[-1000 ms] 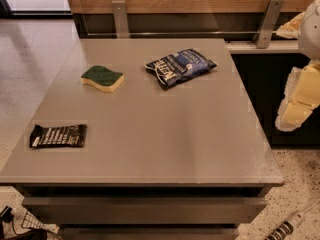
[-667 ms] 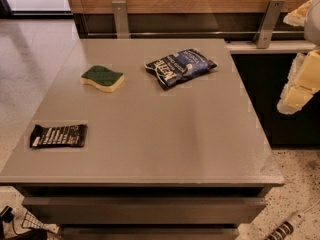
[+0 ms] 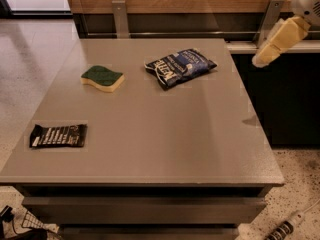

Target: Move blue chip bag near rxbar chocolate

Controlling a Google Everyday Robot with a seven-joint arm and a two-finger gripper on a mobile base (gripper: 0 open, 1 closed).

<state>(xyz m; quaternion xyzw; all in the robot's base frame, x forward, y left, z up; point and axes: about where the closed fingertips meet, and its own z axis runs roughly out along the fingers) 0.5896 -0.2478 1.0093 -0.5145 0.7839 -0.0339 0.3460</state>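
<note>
The blue chip bag (image 3: 180,66) lies flat on the grey table (image 3: 165,134), at the far middle-right, its white lettering facing up. The rxbar chocolate (image 3: 58,135), a flat black wrapper with white text, lies near the table's front left edge. My gripper (image 3: 277,41) is cream-coloured and hangs at the upper right, off the table's right edge. It is raised above table height, to the right of the chip bag and well apart from it. It holds nothing that I can see.
A green-and-yellow sponge (image 3: 102,78) lies at the far left, between the bag and the bar. A wooden wall with metal brackets (image 3: 120,16) runs behind the table. A dark counter (image 3: 280,94) stands on the right. Cables (image 3: 287,226) lie on the floor in front.
My gripper has moved back toward the wall and left, at about the same height, at the right side of the view. The bag, bar and sponge have not moved.
</note>
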